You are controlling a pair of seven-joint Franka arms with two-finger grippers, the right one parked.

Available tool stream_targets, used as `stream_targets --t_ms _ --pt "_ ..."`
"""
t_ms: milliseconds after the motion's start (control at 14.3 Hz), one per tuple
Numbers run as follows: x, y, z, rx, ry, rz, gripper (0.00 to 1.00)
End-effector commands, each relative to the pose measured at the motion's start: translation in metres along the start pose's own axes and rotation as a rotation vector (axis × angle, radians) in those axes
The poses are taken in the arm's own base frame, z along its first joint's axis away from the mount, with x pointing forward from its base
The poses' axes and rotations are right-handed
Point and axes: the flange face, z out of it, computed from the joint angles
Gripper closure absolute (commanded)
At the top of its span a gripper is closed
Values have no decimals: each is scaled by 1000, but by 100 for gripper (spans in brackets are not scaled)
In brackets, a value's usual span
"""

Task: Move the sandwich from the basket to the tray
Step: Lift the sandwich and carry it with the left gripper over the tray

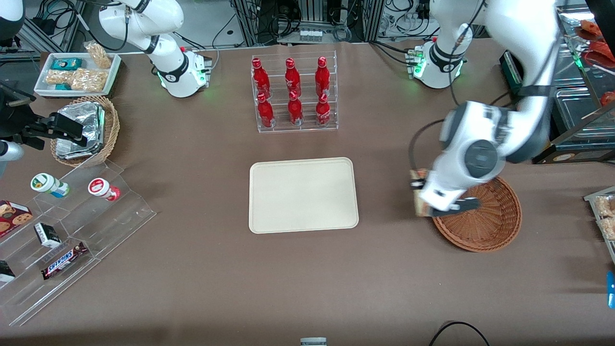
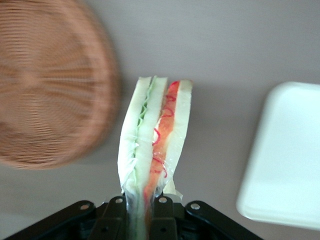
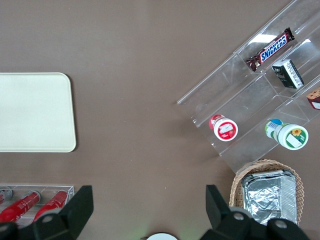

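The sandwich (image 2: 155,135), a wedge of white bread with green and orange-red layers in clear wrap, is held in my left gripper (image 2: 139,210), whose fingers are shut on its lower end. In the front view the sandwich (image 1: 421,203) hangs above the table at the basket's rim, on the side toward the tray, with my gripper (image 1: 425,199) at it. The reddish-brown wicker basket (image 1: 485,221) holds nothing that I can see and also shows in the left wrist view (image 2: 47,85). The cream tray (image 1: 302,194) lies bare mid-table and also shows in the left wrist view (image 2: 287,155).
A clear rack of red bottles (image 1: 293,93) stands farther from the front camera than the tray. A stepped clear display (image 1: 72,226) with snacks and a lighter basket with foil packets (image 1: 84,129) lie toward the parked arm's end.
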Motion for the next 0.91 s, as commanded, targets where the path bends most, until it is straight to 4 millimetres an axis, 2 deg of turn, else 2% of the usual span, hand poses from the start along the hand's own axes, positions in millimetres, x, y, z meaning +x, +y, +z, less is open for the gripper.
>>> stream_targets --t_ms 0,140,350,490,560,700,840 --pt "-15 74 9 -118 30 77 100" --pt "-30 142 28 -153 58 72 100" --pt "-49 214 50 -168 49 37 100" --pt "-65 253 71 -162 47 39 100" --pt "-65 268 82 -144 67 17 100" --pt "-61 281 97 -103 123 -36 100" --pt "-62 290 102 -99 131 -53 100"
